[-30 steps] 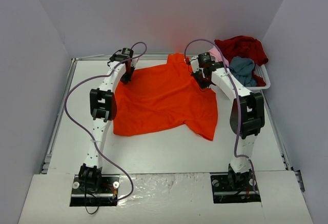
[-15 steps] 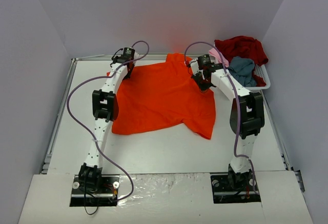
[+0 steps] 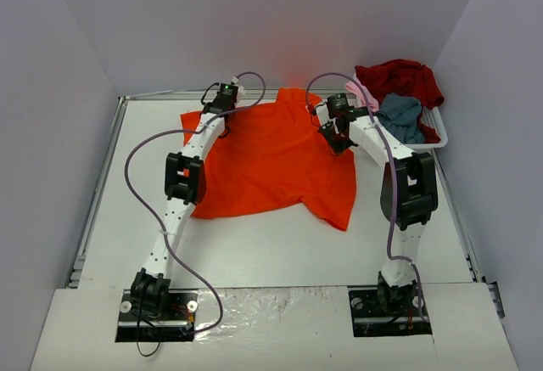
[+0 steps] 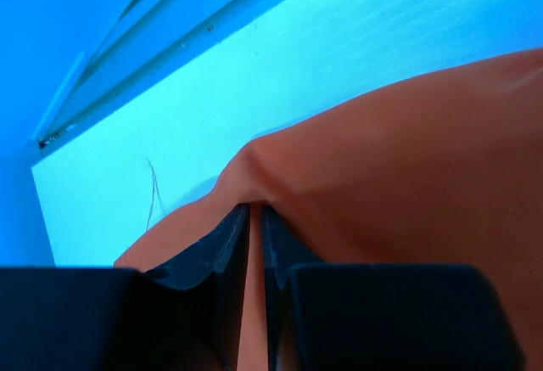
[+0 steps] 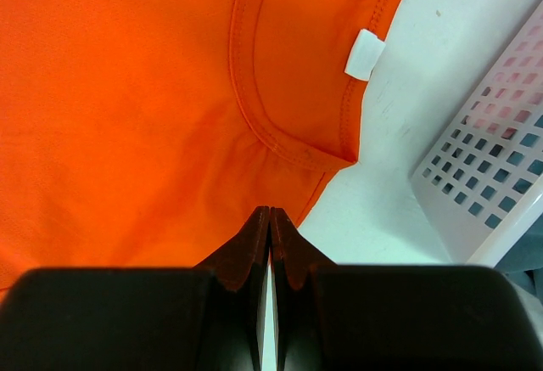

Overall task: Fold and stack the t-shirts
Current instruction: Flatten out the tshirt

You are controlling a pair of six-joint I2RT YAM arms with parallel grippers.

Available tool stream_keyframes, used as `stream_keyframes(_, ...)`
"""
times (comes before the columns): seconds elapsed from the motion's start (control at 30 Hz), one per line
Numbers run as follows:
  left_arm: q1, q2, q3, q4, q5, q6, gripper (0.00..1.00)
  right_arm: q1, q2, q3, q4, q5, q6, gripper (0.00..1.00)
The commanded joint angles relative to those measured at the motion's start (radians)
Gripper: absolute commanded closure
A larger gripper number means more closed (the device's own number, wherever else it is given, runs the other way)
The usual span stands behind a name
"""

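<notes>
The orange-red t-shirt [image 3: 271,163] lies spread on the white table, collar toward the basket on the right. My left gripper [image 3: 222,120] is at its far left corner, and in the left wrist view [image 4: 255,210] it is shut on a raised fold of this t-shirt [image 4: 407,150]. My right gripper [image 3: 337,139] is beside the collar on the right. Seen from the right wrist [image 5: 270,211], its tips are shut together at the t-shirt's [image 5: 127,91] edge. No cloth shows between them. Dark red [image 3: 403,75], grey-blue [image 3: 400,112] and pale pink [image 3: 361,92] t-shirts lie heaped in the basket.
The white slatted basket [image 3: 434,125] stands at the back right, its corner [image 5: 501,159] close to my right gripper. A raised rail [image 3: 161,95] runs along the table's back edge, just beyond the left gripper. Grey walls close in the sides.
My left gripper has moved toward the back edge and turned. The right gripper has stayed almost still.
</notes>
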Motion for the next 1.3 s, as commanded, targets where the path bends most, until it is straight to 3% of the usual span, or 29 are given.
stream_keyframes(0.0,-0.023,0.02,0.019,0.103,-0.07,0.084,0.89,-0.008,-0.01,0.001,-0.027,0.031,-0.018,1.0)
stream_keyframes(0.17,-0.015,-0.067,-0.059,0.229,-0.208,0.136,0.89,-0.01,0.0,0.015,-0.027,0.013,-0.016,1.0)
stream_keyframes(0.27,0.006,-0.162,-0.099,0.268,-0.271,0.131,0.83,-0.01,-0.008,0.032,-0.026,-0.004,-0.015,1.0)
stream_keyframes(0.3,0.012,-0.223,-0.122,0.249,-0.27,0.125,0.77,-0.008,-0.013,0.042,-0.027,-0.007,-0.016,1.0)
stream_keyframes(0.33,0.017,-0.26,-0.141,0.237,-0.264,0.121,0.61,-0.01,-0.019,0.047,-0.025,-0.007,-0.016,1.0)
stream_keyframes(0.4,0.018,-0.382,-0.24,0.207,-0.247,0.119,0.47,-0.01,-0.04,0.052,-0.025,-0.01,-0.018,0.95)
stream_keyframes(0.5,0.015,-0.582,-0.412,0.238,-0.228,0.137,0.34,-0.013,-0.068,0.042,-0.022,-0.048,-0.019,0.81)
stream_keyframes(0.53,0.014,-0.63,-0.526,0.249,-0.23,0.144,0.29,-0.017,-0.075,0.032,-0.022,-0.059,-0.022,0.71)
stream_keyframes(0.63,0.003,-0.8,-0.668,0.234,-0.236,0.156,0.2,-0.024,-0.103,0.004,-0.011,-0.07,-0.036,0.66)
stream_keyframes(0.83,-0.046,-1.156,-1.094,0.105,-0.092,0.159,0.24,-0.054,-0.19,-0.112,-0.013,-0.14,-0.041,0.65)
stream_keyframes(0.87,-0.055,-1.196,-1.215,0.096,-0.081,0.165,0.3,-0.059,-0.209,-0.157,-0.013,-0.163,-0.041,0.65)
stream_keyframes(0.97,-0.075,-1.329,-1.36,0.061,-0.046,0.139,0.48,-0.047,-0.298,-0.221,-0.063,-0.271,-0.082,0.67)
stream_keyframes(1.0,-0.075,-1.38,-1.432,0.05,-0.031,0.128,0.6,-0.041,-0.33,-0.229,-0.132,-0.319,-0.098,0.68)
stream_keyframes(1.1,-0.063,-1.468,-1.536,-0.001,0.04,0.099,0.72,-0.011,-0.391,-0.275,-0.247,-0.376,-0.16,0.69)
stream_keyframes(1.27,-0.058,-1.587,-1.632,-0.03,0.088,0.065,0.74,0.045,-0.502,-0.367,-0.322,-0.355,-0.203,0.64)
